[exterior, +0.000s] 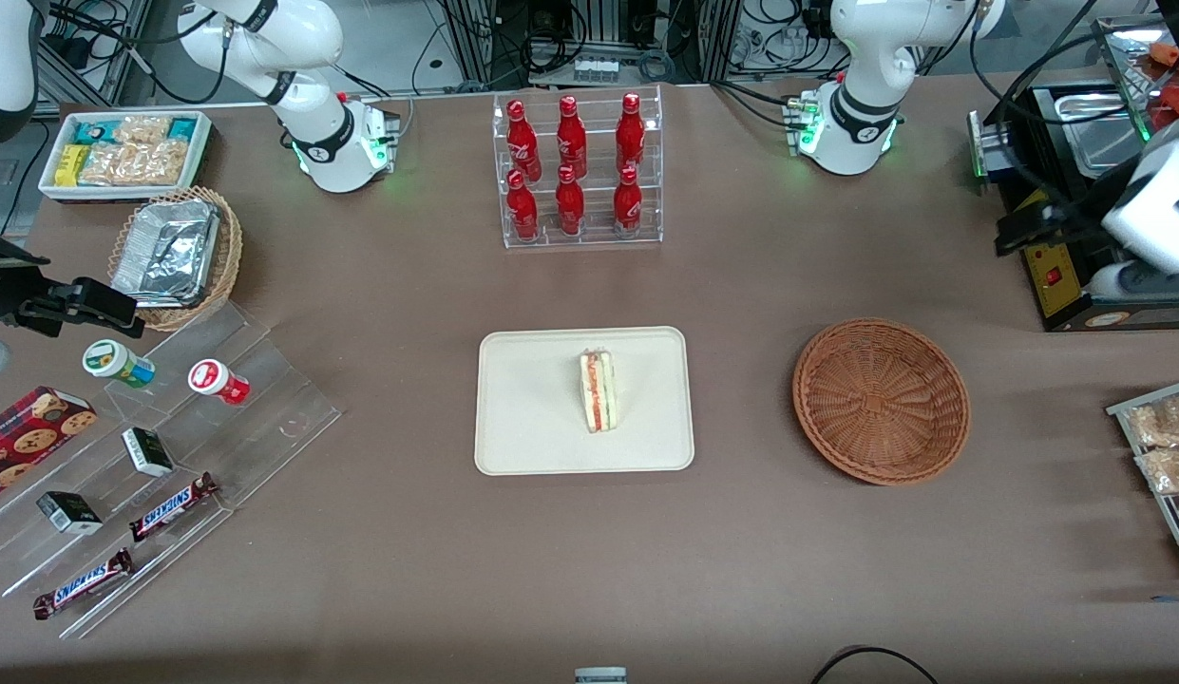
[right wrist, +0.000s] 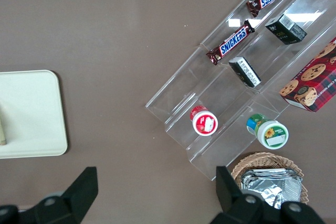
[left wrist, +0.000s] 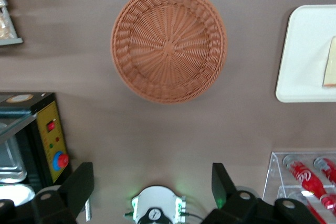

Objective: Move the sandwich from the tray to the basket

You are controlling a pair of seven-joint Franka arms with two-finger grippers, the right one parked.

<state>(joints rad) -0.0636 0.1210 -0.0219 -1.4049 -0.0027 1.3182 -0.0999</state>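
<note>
My gripper (exterior: 1026,226) hangs over the oven's edge, toward the working arm's end of the table and farther from the front camera than the basket. In the left wrist view the gripper (left wrist: 152,174) is open, its fingers wide apart with nothing held. A wedge-cut sandwich (exterior: 599,391) lies near the middle of the white tray (exterior: 532,404). The round brown wicker basket (exterior: 882,401) holds nothing and sits beside the tray. The left wrist view shows the whole basket (left wrist: 169,44), part of the tray (left wrist: 302,64) and an edge of the sandwich (left wrist: 331,66).
A clear rack of red bottles (exterior: 572,142) stands farther from the front camera than the tray. The black and yellow oven (exterior: 1053,275) is below my gripper. A shelf of bagged food (exterior: 1169,470) stands at the working arm's end. A stepped snack rack (exterior: 266,408) lies toward the parked arm's end.
</note>
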